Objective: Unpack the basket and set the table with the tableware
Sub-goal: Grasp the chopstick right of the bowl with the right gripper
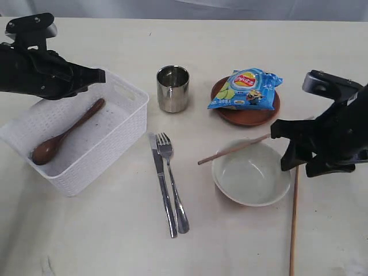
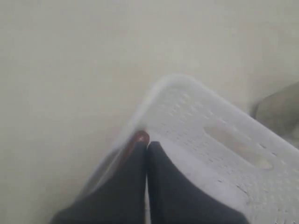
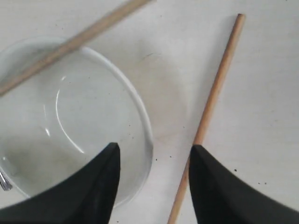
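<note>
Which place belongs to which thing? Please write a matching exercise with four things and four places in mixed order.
Things: 1 wooden spoon; 2 chip bag; 3 steel cup; 4 fork.
Places: A on the brown plate; B inside the basket; C lying beside the knife; D standing upright on the table.
Pairs: 1-B, 2-A, 3-D, 4-C.
</note>
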